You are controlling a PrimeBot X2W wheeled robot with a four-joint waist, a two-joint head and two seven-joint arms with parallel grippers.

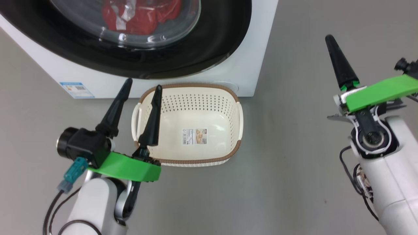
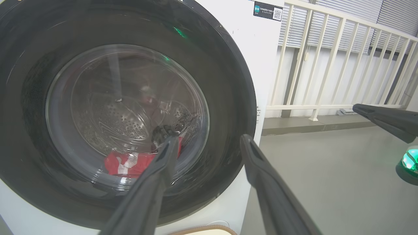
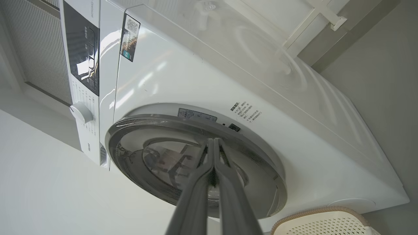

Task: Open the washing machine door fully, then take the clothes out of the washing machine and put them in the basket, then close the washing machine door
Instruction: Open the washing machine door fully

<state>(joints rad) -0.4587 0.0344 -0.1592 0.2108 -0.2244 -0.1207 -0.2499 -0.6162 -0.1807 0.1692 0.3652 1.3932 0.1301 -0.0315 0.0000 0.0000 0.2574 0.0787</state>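
The white washing machine [image 1: 251, 65] stands at the top of the head view. Its door [image 1: 222, 39], with a black rim and a glass window, lies against the front. Red clothes [image 1: 143, 16] with white patches show through the glass, as do the clothes [image 2: 127, 163] in the left wrist view. The cream basket [image 1: 228, 98] sits empty on the floor just in front. My left gripper [image 1: 144, 85] is open above the basket's left end, pointing at the door [image 2: 228, 81]. My right gripper [image 1: 329, 40] is shut on nothing, out to the right over bare floor, aimed at the door [image 3: 261, 169].
A blue label sticker [image 1: 76, 89] marks the machine's lower left corner. A white railing [image 2: 326, 65] runs to the right of the machine. The control panel's knob [image 3: 81, 112] is near the top of the machine front. Grey floor [image 1: 294, 147] spreads right of the basket.
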